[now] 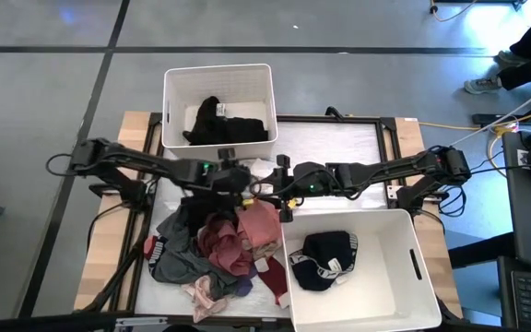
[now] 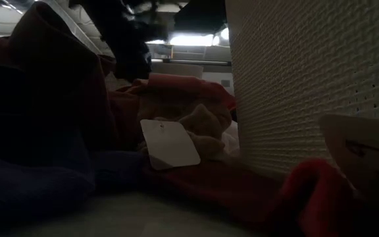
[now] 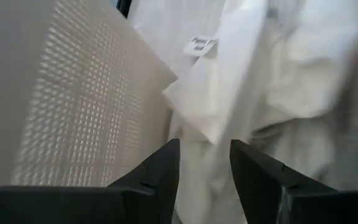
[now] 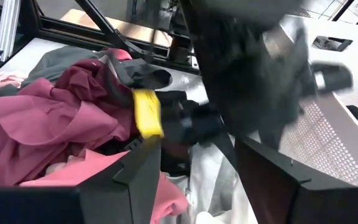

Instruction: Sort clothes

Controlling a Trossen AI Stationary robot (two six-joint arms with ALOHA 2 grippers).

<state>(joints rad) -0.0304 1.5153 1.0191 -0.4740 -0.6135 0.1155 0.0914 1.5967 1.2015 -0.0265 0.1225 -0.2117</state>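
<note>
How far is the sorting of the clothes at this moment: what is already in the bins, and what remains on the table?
Partly done. A black garment lies in the far bin, and a black garment with white trim lies in the near bin. In hand: the left gripper, open, points at a white garment beside the far bin; the right gripper, open, hangs over the pile. Left: the pile of maroon, pink and grey clothes.

A heap of small crumpled clothes (image 1: 215, 249) lies on the table at about 7 o'clock from its centre: maroon, pink and grey pieces tangled together, with a beige one at the heap's 6 o'clock edge. A white garment (image 3: 272, 81) with a sewn-in label lies rumpled near the table's centre. One black garment (image 1: 218, 124) sits bunched at 12 o'clock, another black piece with white lettering (image 1: 325, 261) at 4 o'clock.
</note>
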